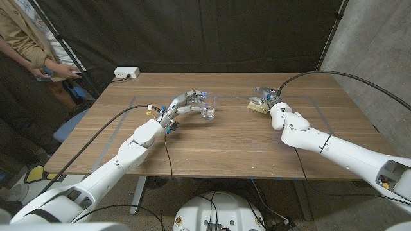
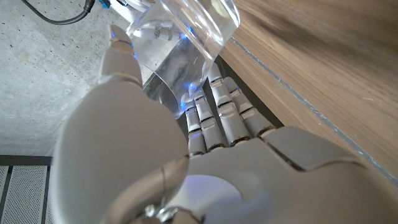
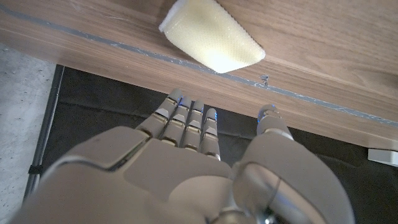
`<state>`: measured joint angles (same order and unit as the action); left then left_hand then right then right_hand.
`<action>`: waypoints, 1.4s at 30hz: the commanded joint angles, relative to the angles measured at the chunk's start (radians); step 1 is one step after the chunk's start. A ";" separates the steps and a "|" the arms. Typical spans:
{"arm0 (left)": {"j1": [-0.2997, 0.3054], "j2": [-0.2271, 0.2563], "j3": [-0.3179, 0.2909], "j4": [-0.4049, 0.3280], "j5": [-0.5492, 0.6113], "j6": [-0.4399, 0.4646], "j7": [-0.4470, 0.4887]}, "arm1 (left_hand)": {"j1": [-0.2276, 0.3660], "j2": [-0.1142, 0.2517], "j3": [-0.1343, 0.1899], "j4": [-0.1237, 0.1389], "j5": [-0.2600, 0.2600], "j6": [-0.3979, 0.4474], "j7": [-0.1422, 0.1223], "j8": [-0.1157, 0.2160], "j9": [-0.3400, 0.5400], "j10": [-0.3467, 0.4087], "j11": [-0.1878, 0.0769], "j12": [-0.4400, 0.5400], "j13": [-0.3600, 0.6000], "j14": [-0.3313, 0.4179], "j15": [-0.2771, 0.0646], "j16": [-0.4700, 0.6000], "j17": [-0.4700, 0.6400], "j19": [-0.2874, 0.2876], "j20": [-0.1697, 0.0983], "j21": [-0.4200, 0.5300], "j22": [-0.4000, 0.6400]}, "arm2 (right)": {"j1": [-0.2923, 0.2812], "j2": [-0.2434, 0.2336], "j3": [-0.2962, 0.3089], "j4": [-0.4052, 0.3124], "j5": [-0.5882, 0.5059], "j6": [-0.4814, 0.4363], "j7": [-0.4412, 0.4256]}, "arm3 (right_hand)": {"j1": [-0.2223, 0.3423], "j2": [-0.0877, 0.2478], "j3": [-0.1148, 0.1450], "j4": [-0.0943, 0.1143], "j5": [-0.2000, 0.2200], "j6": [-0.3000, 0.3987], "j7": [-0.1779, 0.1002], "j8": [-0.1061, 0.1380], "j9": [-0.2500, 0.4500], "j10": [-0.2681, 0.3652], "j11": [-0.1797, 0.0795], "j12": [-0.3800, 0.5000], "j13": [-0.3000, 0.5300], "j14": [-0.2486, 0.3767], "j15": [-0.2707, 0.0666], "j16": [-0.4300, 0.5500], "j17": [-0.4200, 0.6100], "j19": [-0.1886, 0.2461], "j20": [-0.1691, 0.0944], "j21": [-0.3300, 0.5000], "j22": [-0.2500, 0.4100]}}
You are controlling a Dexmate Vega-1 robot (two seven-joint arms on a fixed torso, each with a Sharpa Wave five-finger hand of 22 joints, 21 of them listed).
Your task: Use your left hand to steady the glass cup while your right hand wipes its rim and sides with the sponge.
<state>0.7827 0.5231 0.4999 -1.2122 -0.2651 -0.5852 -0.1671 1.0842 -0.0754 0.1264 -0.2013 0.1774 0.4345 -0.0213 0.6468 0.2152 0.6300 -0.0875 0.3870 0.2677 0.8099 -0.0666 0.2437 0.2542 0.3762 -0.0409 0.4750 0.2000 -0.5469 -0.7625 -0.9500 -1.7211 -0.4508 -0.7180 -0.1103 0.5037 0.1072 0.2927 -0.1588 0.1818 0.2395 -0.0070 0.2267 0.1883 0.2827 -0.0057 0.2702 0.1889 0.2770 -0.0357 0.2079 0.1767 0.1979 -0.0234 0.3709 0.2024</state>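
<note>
- A wooden table (image 1: 225,138) stands before a black curtain (image 1: 212,32), with a concrete wall (image 1: 379,45) on the right.
- The left hand (image 1: 183,104) reaches over the table's middle, its fingers (image 2: 214,118) and thumb wrapped around the glass cup (image 1: 208,110).
- The right hand (image 1: 268,101) is right of the cup, fingers (image 3: 186,121) apart, holding nothing.
- The sponge (image 1: 258,107) lies on the table just beside that hand.
- A white box (image 1: 126,72) sits at the far left edge; a person (image 1: 29,45) stands beyond it.

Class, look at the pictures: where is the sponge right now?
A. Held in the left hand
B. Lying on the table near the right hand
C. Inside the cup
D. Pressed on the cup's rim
B: the sponge lies on the wooden table, ungripped, just beyond the right hand.
</note>
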 commanded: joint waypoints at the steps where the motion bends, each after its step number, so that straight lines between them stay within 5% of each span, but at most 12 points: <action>1: -0.005 -0.002 0.000 0.009 -0.003 -0.002 -0.005 | 0.165 0.176 0.079 0.070 0.007 0.184 -0.092 0.100 0.006 0.132 -0.116 -0.001 0.003 0.037 -0.160 -0.003 0.002 -0.002 -0.071 0.008 0.003 | 0.045 0.014 -0.068 0.045 -0.034 -0.055 0.034 | 0.016 -0.003 0.000 -0.005 0.005 0.007 -0.003 0.007 0.005 0.010 0.001 0.005 0.002 0.009 -0.020 0.005 0.001 0.010 0.003 0.008 0.004; 24: -0.016 -0.005 0.000 0.027 -0.009 -0.006 -0.015 | 0.161 0.178 0.089 0.074 0.009 0.185 -0.090 0.107 0.004 0.135 -0.116 -0.009 0.009 0.039 -0.160 -0.011 0.004 -0.005 -0.075 0.013 0.003 | 0.085 0.037 -0.130 0.108 -0.065 -0.074 0.062 | 0.061 -0.003 0.006 -0.007 0.008 0.043 -0.014 0.010 0.005 0.052 -0.012 0.011 0.001 0.052 -0.046 0.007 0.004 0.046 -0.014 0.023 0.005; 42: -0.045 -0.021 0.005 0.077 -0.015 -0.017 -0.036 | 0.153 0.178 0.095 0.078 0.008 0.187 -0.092 0.112 0.003 0.139 -0.115 -0.015 0.013 0.041 -0.160 -0.015 0.005 -0.009 -0.079 0.016 0.002 | 0.091 0.061 -0.145 0.166 -0.078 -0.035 0.015 | 0.129 -0.001 0.028 -0.005 0.018 0.168 -0.043 0.039 0.006 0.196 -0.032 0.043 0.004 0.203 -0.096 0.031 0.012 0.122 -0.023 0.064 0.010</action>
<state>0.7536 0.5099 0.5019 -1.1613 -0.2770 -0.5953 -0.1909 1.0842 -0.0754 0.1304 -0.2053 0.1807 0.4432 -0.0194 0.6468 0.2154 0.6377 -0.0848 0.3740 0.2771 0.8134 -0.0693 0.2283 0.2531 0.3727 -0.0445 0.4819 0.2002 -0.4611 -0.7173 -1.0836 -1.5915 -0.5189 -0.7765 -0.0640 0.6139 0.1057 0.3082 -0.1627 0.1896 0.3788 -0.0454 0.2532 0.1880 0.4483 -0.0375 0.3017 0.1886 0.4492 -0.0448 0.2301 0.1841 0.3016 -0.0411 0.4232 0.2075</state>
